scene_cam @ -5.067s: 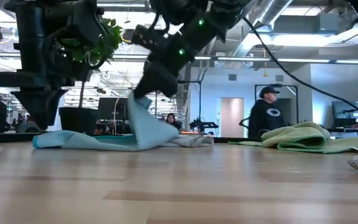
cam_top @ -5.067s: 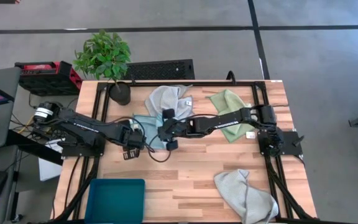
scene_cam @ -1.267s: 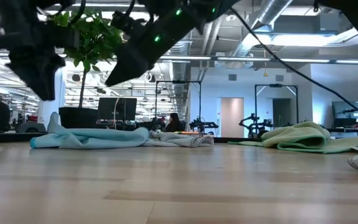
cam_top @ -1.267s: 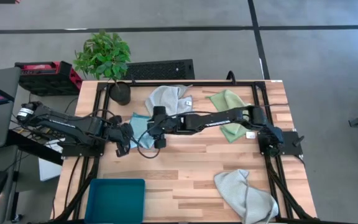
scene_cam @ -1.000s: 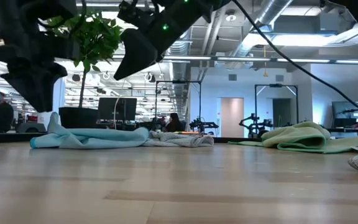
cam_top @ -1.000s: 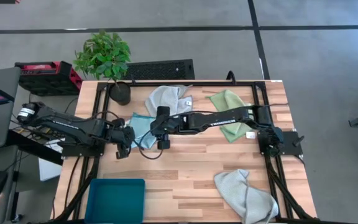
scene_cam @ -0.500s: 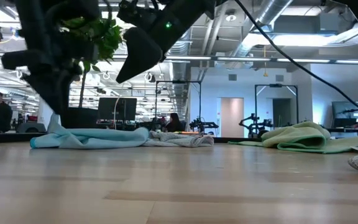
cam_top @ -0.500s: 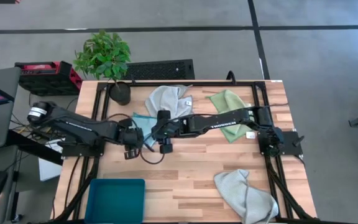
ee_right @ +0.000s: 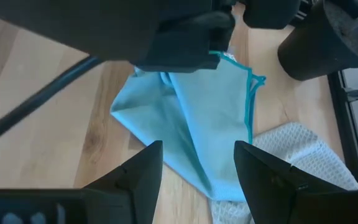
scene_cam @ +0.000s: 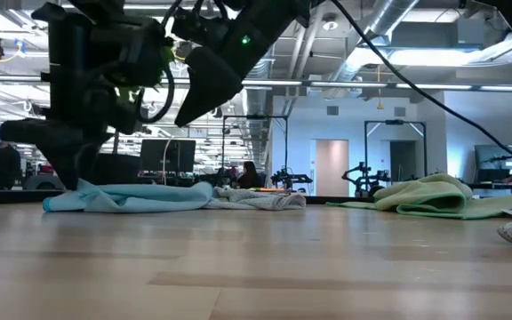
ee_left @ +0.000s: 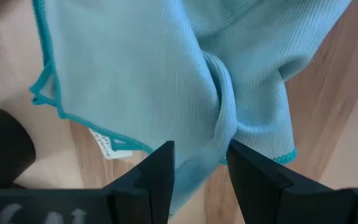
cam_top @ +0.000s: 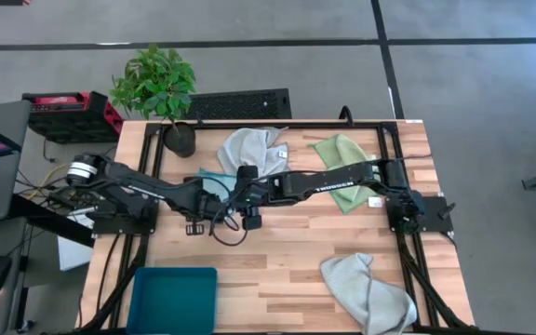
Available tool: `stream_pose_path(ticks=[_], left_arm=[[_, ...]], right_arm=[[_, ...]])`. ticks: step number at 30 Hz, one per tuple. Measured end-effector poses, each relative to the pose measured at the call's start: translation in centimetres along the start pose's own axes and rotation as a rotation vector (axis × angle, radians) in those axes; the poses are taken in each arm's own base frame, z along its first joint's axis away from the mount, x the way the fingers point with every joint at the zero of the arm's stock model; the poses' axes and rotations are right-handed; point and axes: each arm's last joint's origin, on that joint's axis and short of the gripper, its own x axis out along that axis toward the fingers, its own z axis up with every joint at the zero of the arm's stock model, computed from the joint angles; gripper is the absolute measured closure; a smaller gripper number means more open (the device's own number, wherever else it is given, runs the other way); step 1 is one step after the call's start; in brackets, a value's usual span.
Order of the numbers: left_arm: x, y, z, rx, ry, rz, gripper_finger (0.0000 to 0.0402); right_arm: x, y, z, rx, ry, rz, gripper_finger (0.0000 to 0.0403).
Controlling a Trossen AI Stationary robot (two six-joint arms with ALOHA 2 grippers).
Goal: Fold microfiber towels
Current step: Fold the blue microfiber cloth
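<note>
The wooden desk [cam_top: 287, 251] carries four towels: a pale grey towel [cam_top: 249, 149] at the far edge, a light green towel [cam_top: 340, 158] to its right, another grey towel [cam_top: 368, 290] at the near right corner, and the light blue towel [cam_top: 214, 183] left of centre, lying rumpled and low. Both arms reach over this blue one.

The left gripper [ee_left: 199, 163] hangs just above the blue towel's edge, fingers spread and holding nothing; a raised ridge of cloth runs away from the gap between them, roughly in line with the fingers. The right gripper [ee_right: 196, 163] hovers higher over the same towel from the other side, fingers likewise apart and empty, with the hemmed corner ahead of them.

The left gripper looks nearer the cloth, so it is probably first to pinch an edge.
</note>
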Motion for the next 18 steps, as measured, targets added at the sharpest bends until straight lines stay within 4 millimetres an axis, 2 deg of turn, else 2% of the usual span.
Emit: stream_pose_path(ticks=[9,12,16,18], left_arm=[[0.44,-0.14,0.14,0.082,0.025,0.018,0.0276],[0.44,-0.12,0.07,0.084,0.032,0.019,0.0310],[0.28,-0.07,-0.13,0.086,0.045,0.000,0.0381],[-0.21,0.08,-0.05,0.073,0.057,0.001,0.0393]], right_arm=[[-0.01,-0.01,0.01,0.000,-0.002,-0.001,0.0182],[-0.01,0.00,0.00,0.000,-0.001,0.000,0.0182],[-0.01,0.03,-0.09,-0.002,0.009,0.003,0.0182],[-0.34,-0.02,-0.21,-0.007,0.029,0.009,0.0182]])
